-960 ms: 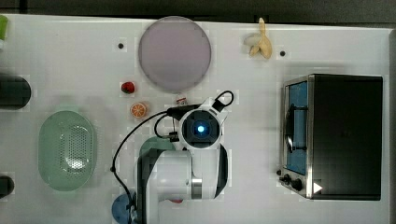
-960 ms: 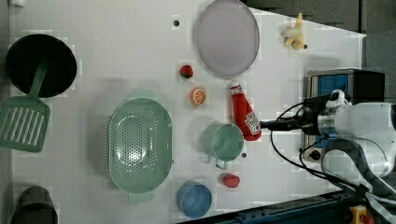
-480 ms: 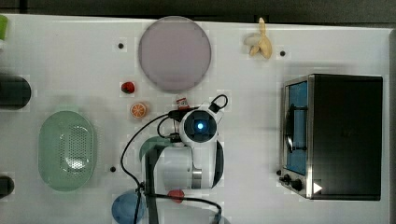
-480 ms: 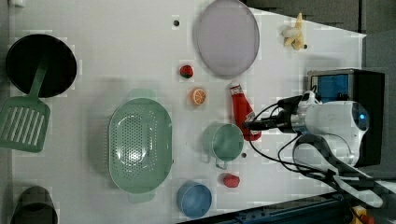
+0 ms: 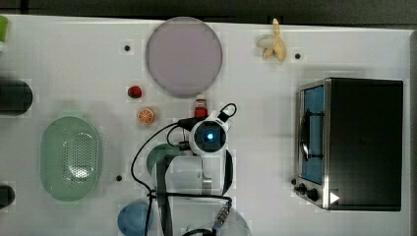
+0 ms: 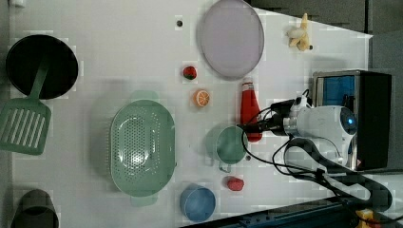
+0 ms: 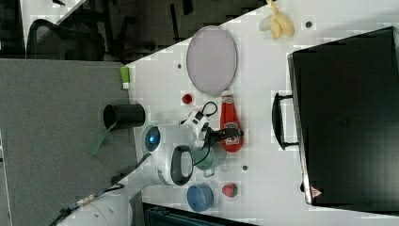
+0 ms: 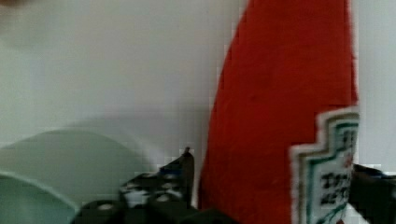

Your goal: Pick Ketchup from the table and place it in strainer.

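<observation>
The ketchup bottle (image 6: 250, 111) was red with a white cap and a pale label, and it lay flat on the white bench (image 6: 119, 57). The hand (image 8: 273, 186) sat low over it with fingers spread wide on either side of the body, gripping nothing. In the left view the bottle lay between the grey plate (image 6: 231, 38) and the green cup (image 6: 228, 145), its cap just beside the plate's rim. The green cup stood between it and the strainer (image 6: 141, 142) at the left view's left. Its long axis ran up and down the left view, cap toward the plate
</observation>
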You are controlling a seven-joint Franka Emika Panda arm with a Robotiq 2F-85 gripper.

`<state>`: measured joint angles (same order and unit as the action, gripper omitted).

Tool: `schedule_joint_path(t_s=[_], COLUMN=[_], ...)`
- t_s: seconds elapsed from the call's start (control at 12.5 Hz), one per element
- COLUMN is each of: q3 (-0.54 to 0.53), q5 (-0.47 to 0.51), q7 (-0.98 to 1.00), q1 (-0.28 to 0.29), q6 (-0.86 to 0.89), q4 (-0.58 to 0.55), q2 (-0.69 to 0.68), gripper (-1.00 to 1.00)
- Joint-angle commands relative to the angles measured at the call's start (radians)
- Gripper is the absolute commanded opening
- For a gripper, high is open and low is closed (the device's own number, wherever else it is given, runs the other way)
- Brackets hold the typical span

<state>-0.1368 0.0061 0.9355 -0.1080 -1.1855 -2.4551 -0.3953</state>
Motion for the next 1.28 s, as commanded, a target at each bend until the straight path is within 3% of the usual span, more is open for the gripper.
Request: schedule_joint_path(t_s=[0.08,0.48,1.04,1.28], q3=[-0.007,-0.001,-0.023,-0.083], q5=[0.004,0.004,0.006,0.008], q7=[0.034,0.032,-0.034,-0.136], q1=[0.006,0.005,0.011,0.031], q6=[-0.013,0.058,0.606,0.695], q4=[0.01,0.015,0.094,0.136], q2=[0.033,0.125,0.511,0.579], gripper=[0.21,0.2,0.2,0.2])
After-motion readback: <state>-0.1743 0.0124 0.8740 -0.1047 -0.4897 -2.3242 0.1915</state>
